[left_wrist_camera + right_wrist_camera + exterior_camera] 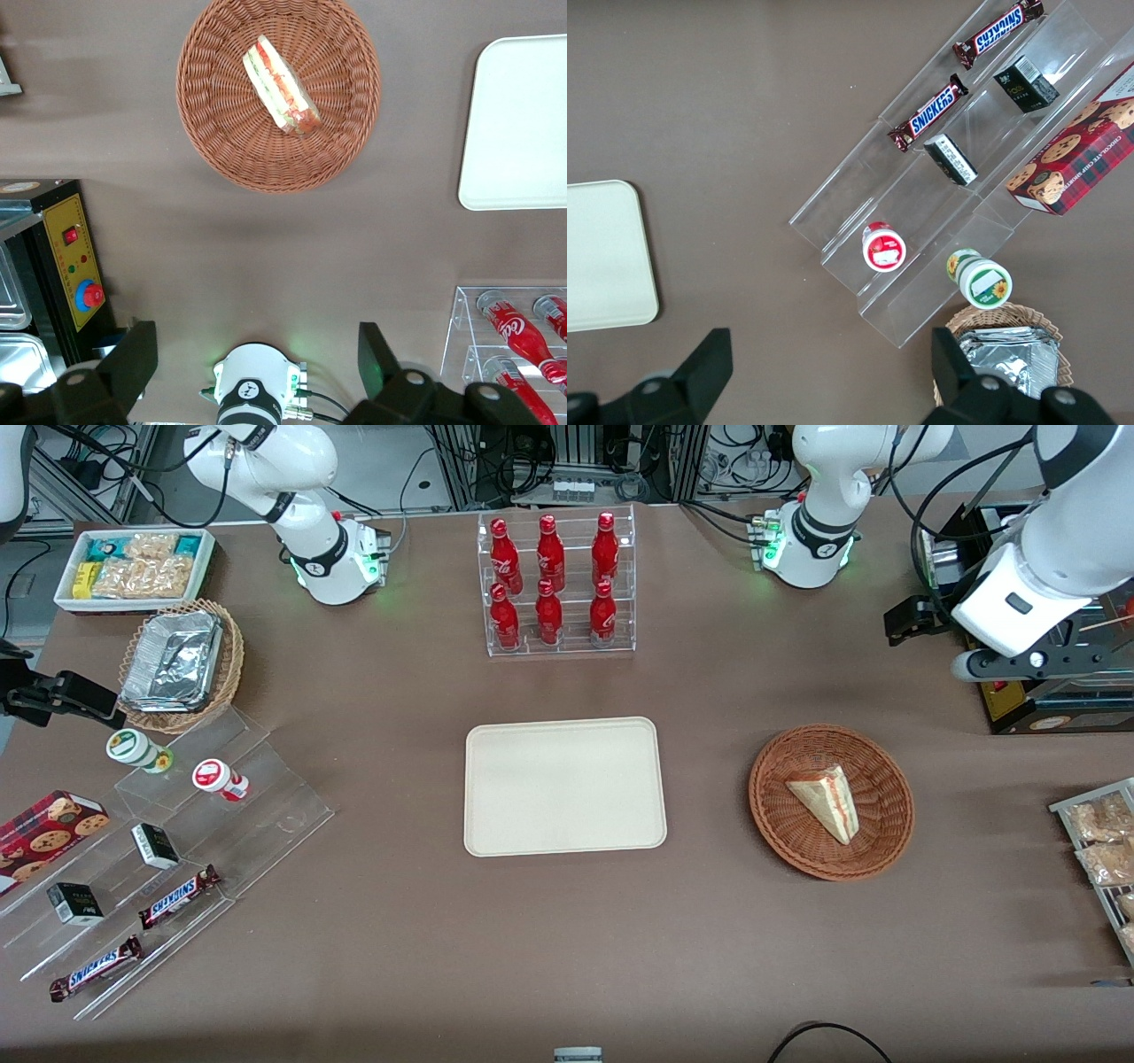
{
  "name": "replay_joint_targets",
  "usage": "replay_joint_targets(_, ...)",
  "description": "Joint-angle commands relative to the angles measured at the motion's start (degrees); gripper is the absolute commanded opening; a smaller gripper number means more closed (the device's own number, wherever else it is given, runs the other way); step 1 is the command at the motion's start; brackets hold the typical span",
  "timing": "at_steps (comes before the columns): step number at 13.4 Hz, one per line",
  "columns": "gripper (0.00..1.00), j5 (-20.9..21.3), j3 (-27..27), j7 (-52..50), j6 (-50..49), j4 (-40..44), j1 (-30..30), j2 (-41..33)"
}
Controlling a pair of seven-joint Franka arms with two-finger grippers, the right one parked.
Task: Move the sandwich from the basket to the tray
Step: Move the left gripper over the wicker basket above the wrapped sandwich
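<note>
The small triangular sandwich (828, 802) of pale bread, its cut side striped red, orange and green, lies in the round reddish-brown wicker basket (780, 815) on the brown table (372, 957). The flat cream rectangular tray (564, 786) sits bare, well apart. The left arm's tool (257, 367) hangs high above the table, released, fingers spread wide. The front and right wrist views show the Snickers bars (178, 895).
</note>
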Motion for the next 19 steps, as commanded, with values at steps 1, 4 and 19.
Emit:
replay_joint_targets(1, 1.0, -0.2, 0.8, 4.7, -0.3, 0.4, 0.0, -0.3)
replay_joint_targets(4, 1.0, -0.1, 1.0, 5.2, 2.6, -1.0, 0.0, 1.0)
replay_joint_targets(19, 1.0, 0.2, 1.2, 1.6, 47.8, -36.2, 1.7, 1.5)
